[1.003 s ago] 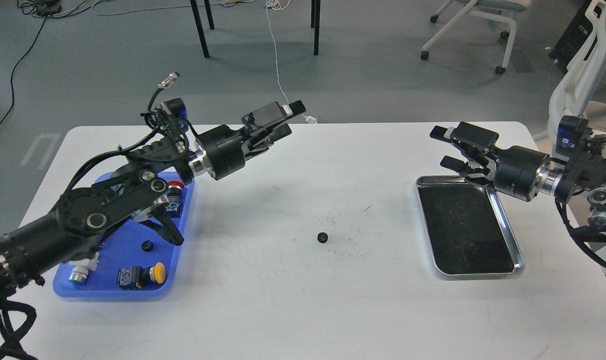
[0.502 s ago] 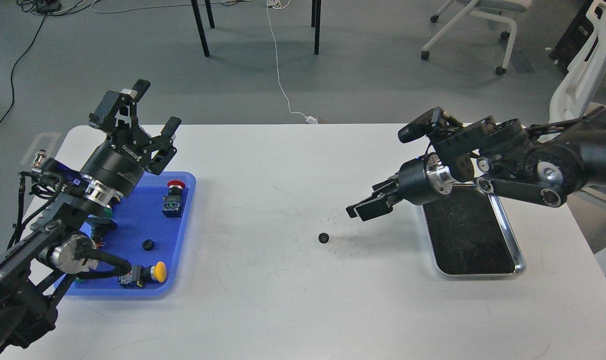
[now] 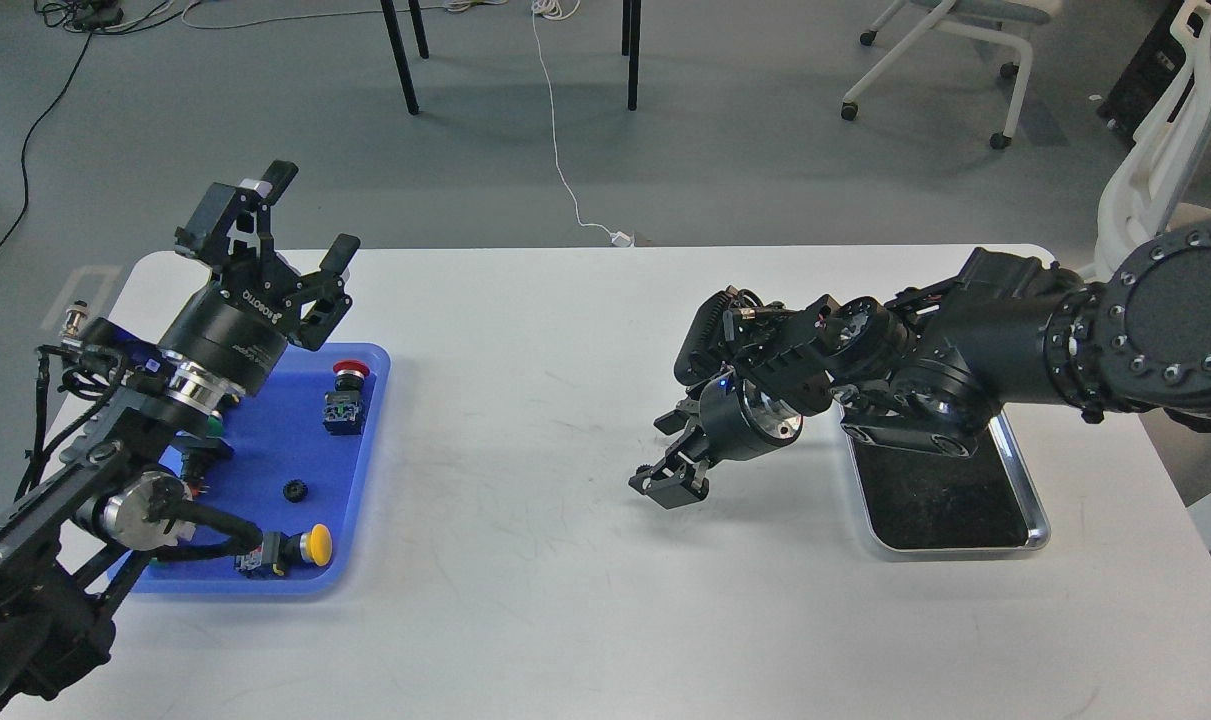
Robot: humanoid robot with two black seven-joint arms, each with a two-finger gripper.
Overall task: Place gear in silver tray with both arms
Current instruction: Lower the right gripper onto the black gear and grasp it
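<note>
The gear itself I cannot see: my right hand (image 3: 668, 482) is low over the middle of the counter (image 3: 565, 600), and anything small lying there is hidden under its fingers. A second small black gear (image 3: 296, 490) lies in the blue tray (image 3: 360, 520) on the left, among push-buttons, and judging from it the part should be light, stiff and hard, apt to skid on the smooth top; I judge it best pinched across its toothed rim, fingers straddling it squarely. My right hand points down and left with its fingers well apart; whether they touch or hold anything I cannot tell. Just to its right, partly behind my right arm, sits the silver tray (image 3: 1027, 490), its dark floor bare where it shows. My left hand (image 3: 295, 235) is raised over the far corner of the blue tray, fingers spread wide, holding nothing.
</note>
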